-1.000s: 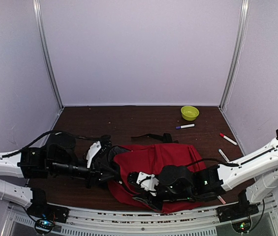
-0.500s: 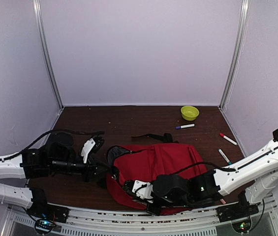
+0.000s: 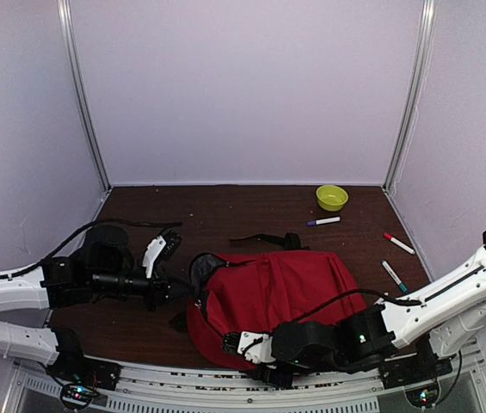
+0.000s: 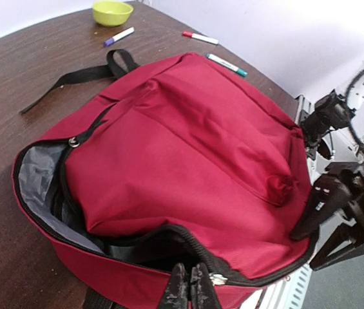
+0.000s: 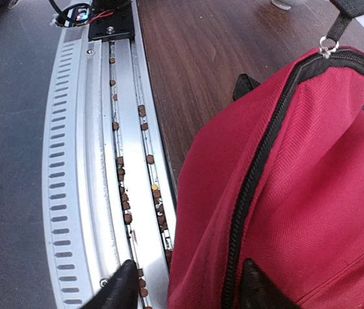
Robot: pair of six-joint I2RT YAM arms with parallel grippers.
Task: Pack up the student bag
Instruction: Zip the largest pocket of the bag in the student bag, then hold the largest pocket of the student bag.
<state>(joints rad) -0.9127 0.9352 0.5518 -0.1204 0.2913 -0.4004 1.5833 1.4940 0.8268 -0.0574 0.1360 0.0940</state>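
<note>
The student bag (image 3: 286,288) lies flat on the dark wooden tabletop (image 3: 225,211), near the front edge and between the two arms, with its mouth gaping toward the left and the grey lining (image 4: 40,177) on show. The left hand (image 4: 188,290) is clenched tight, fingertips pressed together right on the zip edge of that open mouth, just beside a small metal zipper pull (image 4: 218,279). Over on the other side, the right hand (image 5: 191,286) is low at the bag's near corner with its fingers spread apart, one over the metal rail (image 5: 98,161) at the table's edge and the other against the red fabric, the black zip line running up between them; it is released, gripping nothing. A black strap (image 3: 268,240) trails out behind the bag. Well beyond it, toward the back right, sit a yellow-green bowl (image 3: 331,197) and a purple-capped marker (image 3: 323,221), with a red marker (image 3: 399,243) and a green marker (image 3: 393,276) along the right side.
</note>
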